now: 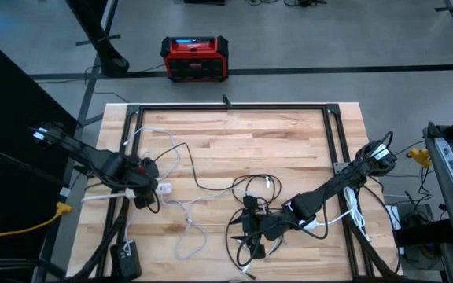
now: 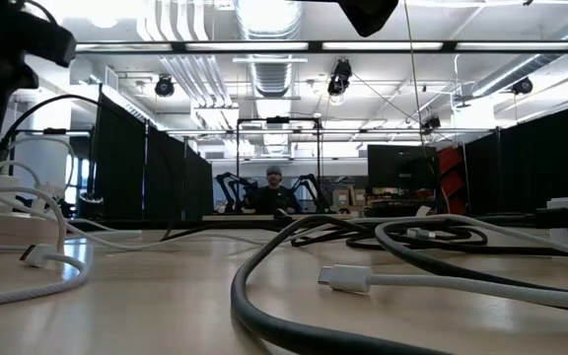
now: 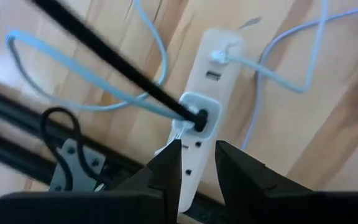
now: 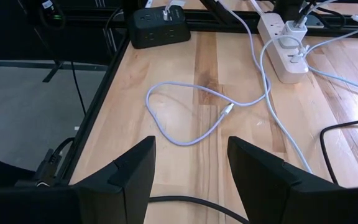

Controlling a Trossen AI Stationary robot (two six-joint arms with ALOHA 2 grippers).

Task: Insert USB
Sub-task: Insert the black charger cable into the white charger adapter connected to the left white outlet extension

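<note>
Presently the left gripper (image 1: 149, 191) sits over the left side of the wooden table (image 1: 289, 141), directly above a white power strip (image 3: 199, 124) that lies flat near the table's left edge. From the left wrist view its two dark fingers (image 3: 169, 171) stand a narrow gap apart with the strip's body showing between them; whether they touch or pinch anything cannot be told. A white adapter block (image 3: 199, 113) is seated in the strip with a black cable (image 3: 104, 56) running out of it, and further along the strip a white USB plug (image 3: 219, 56) with a pale cable (image 3: 291, 68) is already seated in a port, beside a second port (image 3: 212, 76) that stands free. The right gripper (image 1: 252, 228) is low over the middle-right of the table among a tangle of dark cables (image 1: 250, 196); its fingers (image 4: 135, 168) are partly open and hold nothing. A loose white cable (image 4: 185, 118) lies looped on the wood ahead of the right gripper, its small plug end (image 4: 227, 111) resting free on the surface, well apart from the strip. A black power block (image 4: 160, 25) lies at the table's edge near the strip. From the low view a white connector (image 2: 345, 279) lies on the tabletop, and a seated person (image 2: 274, 192) shows far behind the table
</note>
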